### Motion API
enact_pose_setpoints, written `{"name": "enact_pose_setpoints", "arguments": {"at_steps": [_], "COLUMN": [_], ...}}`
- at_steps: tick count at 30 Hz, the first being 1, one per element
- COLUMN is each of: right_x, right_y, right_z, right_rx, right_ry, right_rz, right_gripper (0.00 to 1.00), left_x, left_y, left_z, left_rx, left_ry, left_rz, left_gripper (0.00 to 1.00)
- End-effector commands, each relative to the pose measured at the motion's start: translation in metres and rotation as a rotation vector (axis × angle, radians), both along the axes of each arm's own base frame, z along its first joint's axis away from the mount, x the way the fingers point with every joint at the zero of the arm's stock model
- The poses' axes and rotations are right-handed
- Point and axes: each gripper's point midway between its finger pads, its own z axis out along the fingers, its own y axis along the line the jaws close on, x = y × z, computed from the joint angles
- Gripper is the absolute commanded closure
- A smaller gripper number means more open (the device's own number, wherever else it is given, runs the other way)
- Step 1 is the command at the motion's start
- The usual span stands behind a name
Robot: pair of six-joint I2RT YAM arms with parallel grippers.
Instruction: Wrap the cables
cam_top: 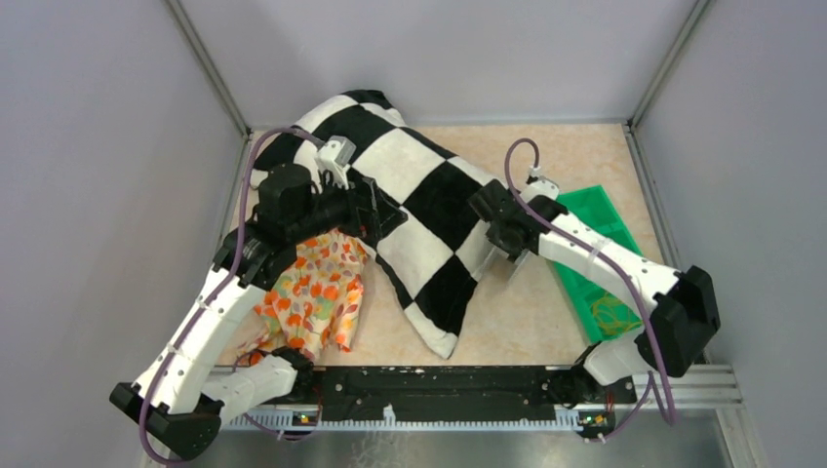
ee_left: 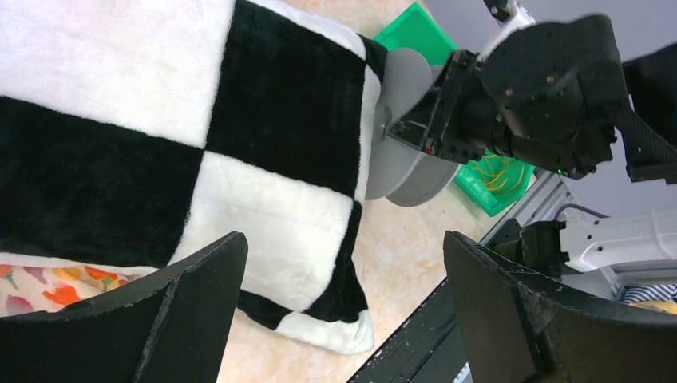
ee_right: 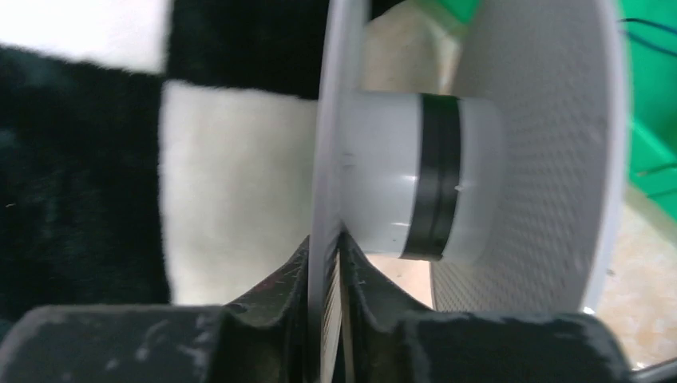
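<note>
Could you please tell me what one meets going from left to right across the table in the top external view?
Floral cloth → black-and-white checkered cushion → right gripper, clamped on the grey spool → green bin.

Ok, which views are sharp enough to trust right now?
Top external: evenly lit, sharp. Left wrist: checkered cushion crisp, own fingers dark in the foreground. Right wrist: grey spool fills the frame, soft; its flange edge and the right end effector blur.
</note>
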Motion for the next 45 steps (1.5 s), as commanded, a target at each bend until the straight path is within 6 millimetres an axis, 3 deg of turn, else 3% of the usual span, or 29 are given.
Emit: {"name": "enact_pose_setpoints", "arguments": {"at_steps": [1,2,4,6,9,17,28,31,34,38,43,45], "right_x": [0.026,0.03,0.036,0.039,0.039,0.027,0.003,0.0,0.001,0.005,0.01,0.01], "right_y": [0.046,0.05,0.053,0.054,0.056,0.055,0.036,0.027,0.007,-0.039,-0.113,-0.134], "right_z": [0.021,0.027,0.036,0.042,0.046,0.066,0.082,0.098,0.129,0.159,0.16,0.151], "right_rx": [0.139,0.144,0.156,0.179,0.238,0.326,0.337,0.308,0.217,0.038,-0.079,-0.052], "right_ry": [-0.028,-0.045,-0.072,-0.091,-0.105,-0.161,-0.185,-0.23,-0.324,-0.422,-0.368,-0.349], "right_rz": [0.055,0.074,0.094,0.113,0.144,0.22,0.232,0.26,0.28,0.205,0.03,-0.026], "right_gripper": [0.66,0.48,0.27,0.22,0.21,0.2,0.19,0.19,0.19,0.18,0.17,0.16], "left_x": [0.002,0.001,-0.005,-0.008,-0.014,-0.012,-0.005,-0.005,-0.007,-0.012,0.003,0.015], "left_y": [0.001,-0.001,-0.01,-0.017,-0.026,-0.037,-0.05,-0.055,-0.063,-0.086,-0.128,-0.146], "left_z": [0.009,0.006,-0.006,-0.023,-0.036,-0.04,-0.04,-0.042,-0.039,-0.037,-0.019,-0.025], "left_rx": [0.049,0.055,0.063,0.077,0.067,0.059,0.087,0.092,0.093,0.132,0.19,0.206], "left_ry": [-0.057,-0.05,-0.01,0.039,0.06,0.047,0.014,0.019,0.005,-0.021,-0.091,-0.088], "left_rz": [-0.024,-0.041,-0.118,-0.156,-0.181,-0.177,-0.19,-0.201,-0.21,-0.261,-0.261,-0.238], "left_gripper": [0.01,0.01,0.01,0.01,0.01,0.01,0.01,0.01,0.01,0.01,0.01,0.01]}}
